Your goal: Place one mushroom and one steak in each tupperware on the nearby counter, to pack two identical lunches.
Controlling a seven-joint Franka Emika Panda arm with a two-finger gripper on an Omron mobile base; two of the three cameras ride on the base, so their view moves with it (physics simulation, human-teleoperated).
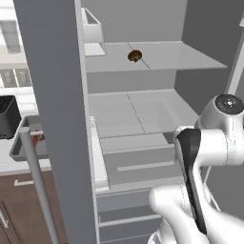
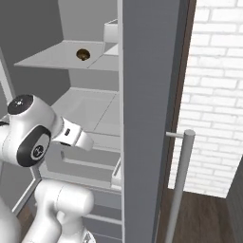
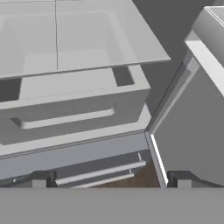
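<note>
The robot stands at an open refrigerator [image 1: 143,119], with its doors [image 1: 52,95] swung out to the robot's left and right. One mushroom [image 1: 135,55] lies alone on the upper glass shelf [image 1: 181,57], about midway between the shelf's back and front edges; the right base view shows the same mushroom [image 2: 83,54] on that shelf [image 2: 52,59]. The shelf below it is bare, and beneath that sits a closed drawer [image 3: 65,109] with a long bar handle. Past the left door, on the light-grey counter [image 1: 19,164], one tupperware [image 1: 21,143] rests beside a black box [image 1: 8,116]; something small and red shows inside it at the door's edge, possibly a steak [image 1: 39,137], though most of the tray is hidden by the door and the contents cannot be confirmed. The second tupperware cannot be located from these views. The gripper [image 3: 109,183] is released, fingers spread wide with nothing between them; it hangs low in front of the drawer, looking at the drawer front and the inner face of a door. Judgement: the step in hand is a fetch from the refrigerator, the mushroom being the evident target. The next move calls for raising the hand well above its present level, reaching over the upper shelf, and descending on the mushroom with the jaws spanning its rounded cap; clearance to the shelf edge and to the doors should be watched during the lift
</note>
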